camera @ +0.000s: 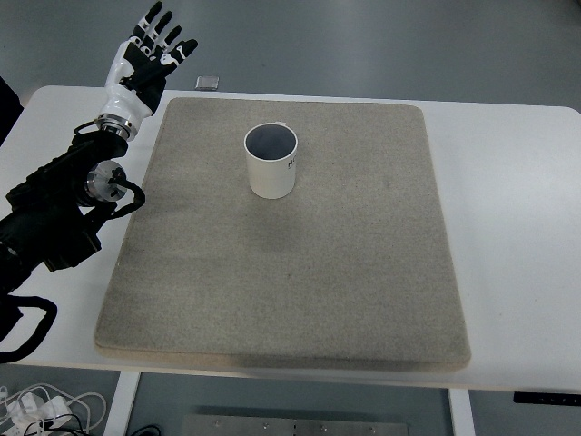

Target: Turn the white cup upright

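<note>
A white cup (270, 162) stands upright on the grey mat (290, 272), its open mouth facing up and its dark inside showing. It sits in the mat's far half, a little left of centre. My left hand (152, 50) hovers past the mat's far left corner, well apart from the cup. Its fingers (163, 32) are spread and hold nothing. The left arm (64, 209) reaches in along the left edge. No right arm shows.
The mat lies on a white table (517, 227). A small grey square object (208, 84) lies just beyond the table's far edge. Cables (36, 404) hang below the table at the lower left.
</note>
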Controlling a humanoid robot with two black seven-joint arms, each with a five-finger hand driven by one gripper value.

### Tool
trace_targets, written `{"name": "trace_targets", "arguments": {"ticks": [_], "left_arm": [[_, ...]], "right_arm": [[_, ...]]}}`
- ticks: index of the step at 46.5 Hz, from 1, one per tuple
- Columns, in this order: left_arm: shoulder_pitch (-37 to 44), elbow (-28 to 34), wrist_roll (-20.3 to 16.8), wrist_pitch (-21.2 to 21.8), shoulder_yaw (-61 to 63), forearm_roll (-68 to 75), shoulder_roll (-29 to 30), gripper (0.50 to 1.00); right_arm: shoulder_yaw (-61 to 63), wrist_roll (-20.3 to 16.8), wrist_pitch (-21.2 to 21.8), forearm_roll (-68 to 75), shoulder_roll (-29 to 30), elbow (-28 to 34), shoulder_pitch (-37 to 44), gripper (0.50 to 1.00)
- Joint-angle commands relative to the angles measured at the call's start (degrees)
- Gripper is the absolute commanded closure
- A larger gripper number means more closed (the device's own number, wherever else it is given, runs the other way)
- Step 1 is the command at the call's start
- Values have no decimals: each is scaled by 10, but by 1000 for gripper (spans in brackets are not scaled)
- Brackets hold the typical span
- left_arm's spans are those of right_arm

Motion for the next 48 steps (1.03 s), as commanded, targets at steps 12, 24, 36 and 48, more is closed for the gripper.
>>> {"name": "trace_targets", "arguments": {"ticks": [12, 24, 36, 48], "left_arm": [[-3, 4, 176, -5, -46, -157, -3, 506], [-3, 25, 192, -4, -137, -160, -11, 504], [-3, 33, 192, -5, -161, -159, -28, 504], [-8, 39, 192, -1, -160, -151, -39, 504]], "right_arm": [[-5, 0, 0, 1, 0, 1, -1, 548], [-1, 1, 4, 3, 0, 1, -1, 548], [1, 3, 6, 4, 0, 1, -1, 548], [0, 3, 6, 4, 0, 1, -1, 548]]}}
